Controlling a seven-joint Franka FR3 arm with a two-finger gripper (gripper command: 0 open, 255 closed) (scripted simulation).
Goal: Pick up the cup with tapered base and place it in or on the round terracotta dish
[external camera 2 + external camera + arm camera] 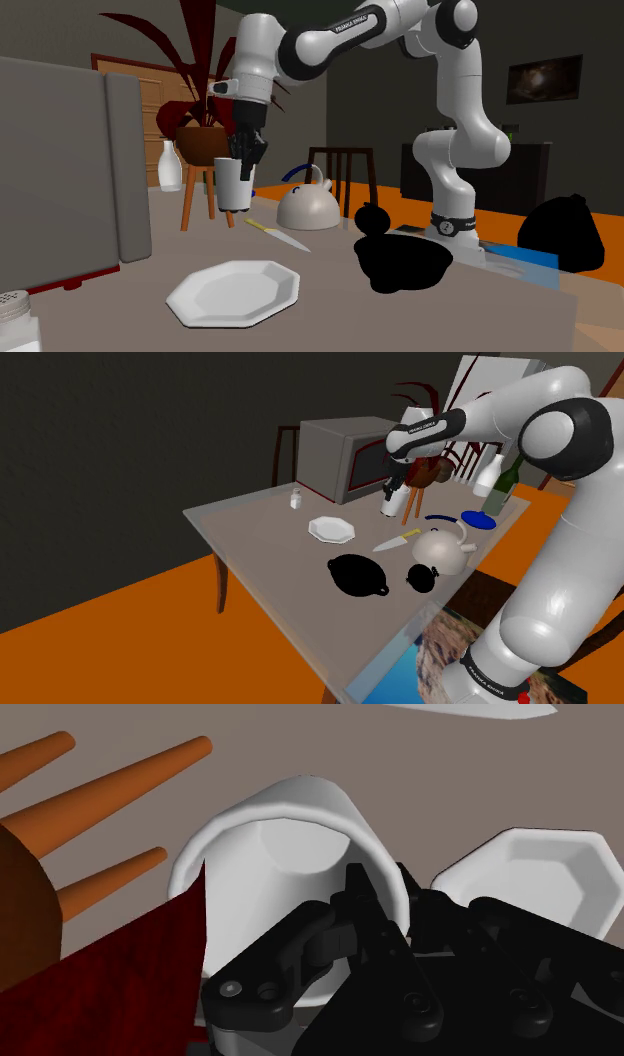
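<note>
**White cup off the surface, pinched at the rim**

The jaws are almost closed on the wall of the white cup (234, 187). One finger is inside the rim and the other outside (the wrist view shows the wall running btwn them). The cup hangs upright, narrower at the bottom, and looks clear of the grey-brown surface (260, 537). The white arm (490, 412) comes down onto it from above.

Positions below are given re the octagonal white plate (332, 530), which lies flat on the surface.

- **Cup:** up and toward the shoulder view's right of the plate, not touching it.
- **Knife** (397, 540) w/ yellow handle: near the plate on the shoulder view's right.
- **White kettle** (440, 549): further that way, past the knife.
- **Black round dish** (358, 574) w/ small side handles: near the plate, on the side toward the surface's front edge. It has nothing in it.
- **Small black object** (423, 577): beside that dish, further from the plate, just in front of the kettle.
- **Salt shaker** (296, 500): behind the plate, toward the shoulder view's left.
- **Grey microwave** (335, 457): behind the plate, at the back of the surface.
- **Blue dish** (477, 520) and **green bottle** (503, 487): well apart from the plate, at the surface's far right in the shoulder view.
</note>
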